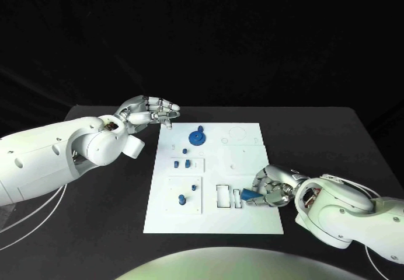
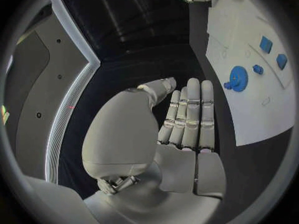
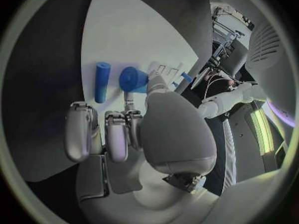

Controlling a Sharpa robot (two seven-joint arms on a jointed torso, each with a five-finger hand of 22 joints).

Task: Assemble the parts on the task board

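No text, label, brand, number or sign can be read anywhere; the task board carries only faint outlines, with no legible marking.

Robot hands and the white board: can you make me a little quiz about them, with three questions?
1. True or false: the left hand is holding a blue part.
2. Which hand has a blue cone-shaped part at its fingers? A) left hand B) right hand C) both hands
3. Fill in: the blue gear lies on the white ____.

Key:
1. False. The left hand hovers off the task board, by its far left corner, with nothing in it.
2. B. The right hand pinches it over the board's near right part.
3. Task board.
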